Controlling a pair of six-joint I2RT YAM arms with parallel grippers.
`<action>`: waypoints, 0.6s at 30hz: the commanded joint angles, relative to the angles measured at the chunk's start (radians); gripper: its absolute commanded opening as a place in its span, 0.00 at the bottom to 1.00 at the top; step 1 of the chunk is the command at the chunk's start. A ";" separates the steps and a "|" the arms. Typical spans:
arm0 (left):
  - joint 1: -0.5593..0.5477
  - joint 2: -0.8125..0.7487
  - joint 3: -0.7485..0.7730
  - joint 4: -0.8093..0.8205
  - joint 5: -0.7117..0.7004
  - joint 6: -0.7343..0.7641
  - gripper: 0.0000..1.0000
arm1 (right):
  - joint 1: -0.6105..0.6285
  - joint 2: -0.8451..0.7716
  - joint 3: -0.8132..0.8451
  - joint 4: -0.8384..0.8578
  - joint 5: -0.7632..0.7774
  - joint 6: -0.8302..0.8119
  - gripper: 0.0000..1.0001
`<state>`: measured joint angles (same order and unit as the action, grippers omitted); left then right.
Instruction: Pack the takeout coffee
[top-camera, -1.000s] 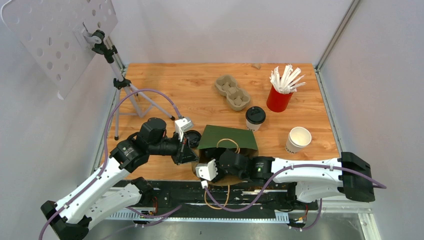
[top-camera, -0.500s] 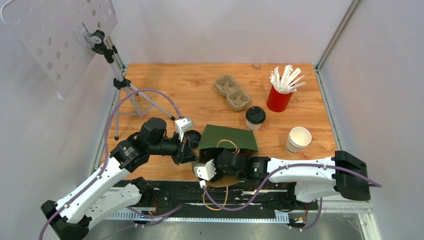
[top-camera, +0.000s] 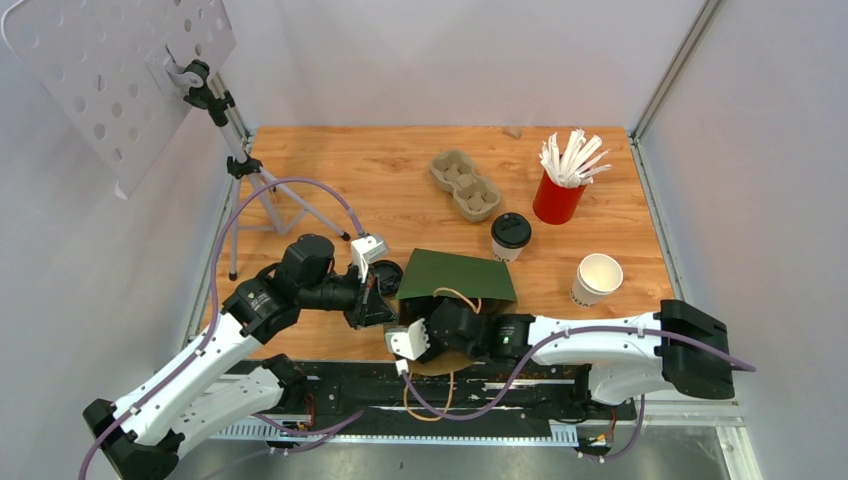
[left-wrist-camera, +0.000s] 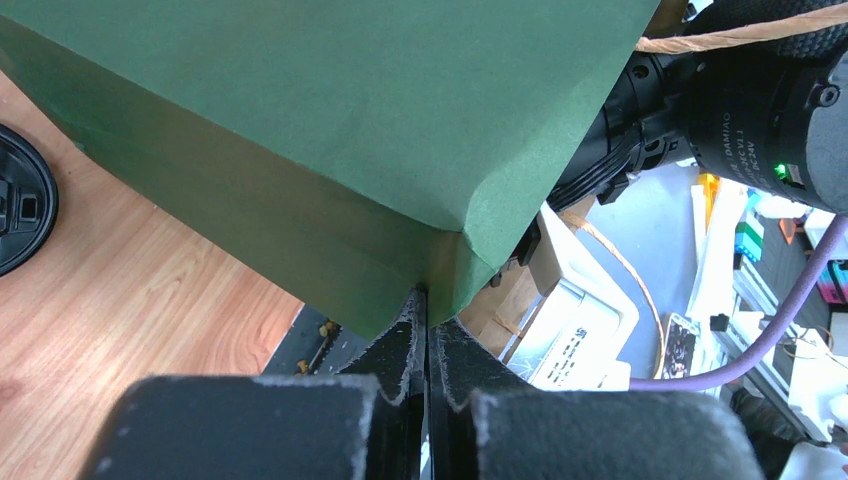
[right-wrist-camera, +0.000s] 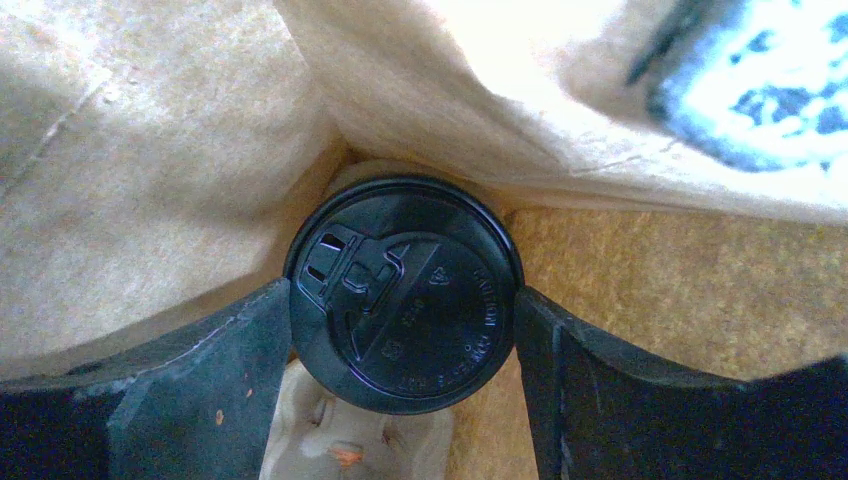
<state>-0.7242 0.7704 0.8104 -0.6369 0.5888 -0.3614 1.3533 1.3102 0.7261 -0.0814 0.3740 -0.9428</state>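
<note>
Slippage where left end effector (left-wrist-camera: 428, 325) pinches green paper bag (left-wrist-camera: 330, 120) could collapse it onto black-lidded cup (right-wrist-camera: 405, 285) gripped by right end effector (right-wrist-camera: 402, 335).

Cannot see below the lid of the cup (right-wrist-camera: 400, 260), nor, from above, the right gripper's fingers inside the green bag (top-camera: 455, 272).

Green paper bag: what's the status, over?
Left gripper shut, pinching edge of green paper bag. Right gripper inside, clamped on black-lidded paper cup. Bag walls crowd close.
</note>
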 joint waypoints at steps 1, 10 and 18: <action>-0.004 -0.003 0.006 0.060 0.064 -0.017 0.00 | -0.008 0.031 -0.005 0.001 0.017 0.035 0.56; -0.003 -0.002 0.006 0.059 0.065 -0.017 0.00 | -0.021 0.047 -0.013 0.021 0.023 0.053 0.56; -0.004 -0.002 0.003 0.061 0.068 -0.019 0.00 | -0.028 0.049 -0.027 0.022 0.022 0.067 0.56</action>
<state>-0.7238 0.7780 0.8101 -0.6315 0.5903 -0.3614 1.3388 1.3396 0.7242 -0.0448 0.3843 -0.9165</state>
